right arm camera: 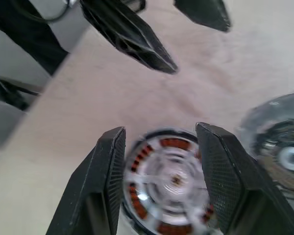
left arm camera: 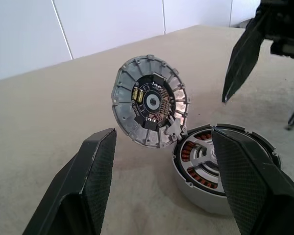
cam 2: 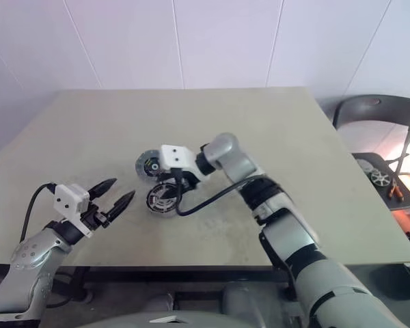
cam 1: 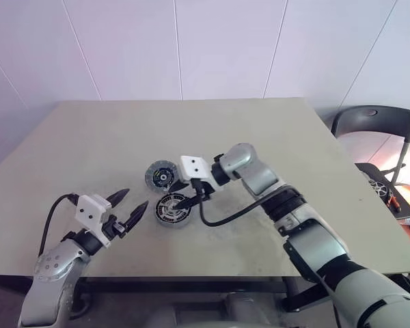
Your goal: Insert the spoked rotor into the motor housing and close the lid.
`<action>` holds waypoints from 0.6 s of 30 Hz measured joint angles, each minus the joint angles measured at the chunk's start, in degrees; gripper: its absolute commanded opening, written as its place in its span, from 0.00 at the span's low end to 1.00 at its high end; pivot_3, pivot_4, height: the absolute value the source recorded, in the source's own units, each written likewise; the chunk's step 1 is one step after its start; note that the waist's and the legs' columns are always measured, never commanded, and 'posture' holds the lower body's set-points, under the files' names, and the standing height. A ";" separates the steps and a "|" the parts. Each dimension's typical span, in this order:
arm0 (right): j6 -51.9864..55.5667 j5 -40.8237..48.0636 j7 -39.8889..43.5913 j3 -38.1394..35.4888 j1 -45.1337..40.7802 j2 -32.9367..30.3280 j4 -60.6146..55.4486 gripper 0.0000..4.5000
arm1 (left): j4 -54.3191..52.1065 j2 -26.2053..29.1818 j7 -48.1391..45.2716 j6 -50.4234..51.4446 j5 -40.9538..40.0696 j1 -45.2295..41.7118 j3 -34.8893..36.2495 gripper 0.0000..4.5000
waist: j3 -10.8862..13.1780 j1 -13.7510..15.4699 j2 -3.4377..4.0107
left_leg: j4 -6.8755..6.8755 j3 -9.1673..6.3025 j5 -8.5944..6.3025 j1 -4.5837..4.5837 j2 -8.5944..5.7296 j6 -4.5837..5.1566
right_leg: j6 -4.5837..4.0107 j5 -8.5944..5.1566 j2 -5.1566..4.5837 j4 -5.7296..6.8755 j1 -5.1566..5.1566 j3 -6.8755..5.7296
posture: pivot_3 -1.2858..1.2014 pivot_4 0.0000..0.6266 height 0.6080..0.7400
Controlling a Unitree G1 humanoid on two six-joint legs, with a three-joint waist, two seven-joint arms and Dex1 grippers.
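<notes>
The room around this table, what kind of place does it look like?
Probably a workshop or lab test room: a plain beige table against bare white panelled walls, a folding chair holding spare parts, and an opened motor housing on the table.

Copper-brown windings ring the silver-grey motor housing (left arm camera: pixel 220 171), its grey lid (left arm camera: pixel 151 107) is dark-centred, the table (cam 1: pixel 123 137) is beige, and a black chair (cam 1: pixel 376 126) stands beside it.

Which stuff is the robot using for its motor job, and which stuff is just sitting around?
For the job:
- motor housing, spoked rotor already sitting inside it
- lid, tipped up open beside the housing
- right gripper just above the housing, jaws apart
- left gripper, open, off to the side

Just around:
- table
- dark chair
</notes>
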 measured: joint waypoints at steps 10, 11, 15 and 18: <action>-13.09 -4.40 3.44 1.36 -5.13 -4.08 10.56 0.53 | -0.12 0.99 -0.59 1.13 -0.04 -1.42 0.08 0.72 | 0.01 -0.39 0.01 | -0.08 0.00 0.00 0.05 0.03 0.01 | 0.00 0.00 0.06 0.10 -0.05 0.02 | 0.52 0.00 1.00; -14.34 -4.89 3.29 1.63 -5.14 -3.81 11.48 0.53 | -0.12 1.19 -0.65 1.16 -0.05 -1.44 0.24 0.72 | 0.01 -0.36 0.01 | -0.06 0.01 0.00 0.05 0.03 0.01 | 0.00 0.00 0.05 0.10 -0.04 0.03 | 0.52 0.00 1.00; -19.23 -8.20 2.00 3.74 -5.17 -1.21 13.97 0.53 | -0.07 1.67 -0.61 1.18 -0.22 -1.88 0.76 0.72 | 0.01 -0.43 0.02 | -0.03 0.04 0.00 0.06 0.03 0.01 | -0.01 0.00 0.04 0.11 -0.02 0.06 | 0.52 0.00 1.00; -22.24 -10.39 1.21 5.35 -5.18 -0.77 14.89 0.53 | -0.12 1.64 -0.48 1.26 -1.14 -1.58 1.00 0.72 | 0.01 -0.25 0.02 | -0.03 0.03 0.00 0.04 0.03 0.01 | -0.01 0.00 0.03 0.10 -0.03 0.06 | 0.52 0.00 1.00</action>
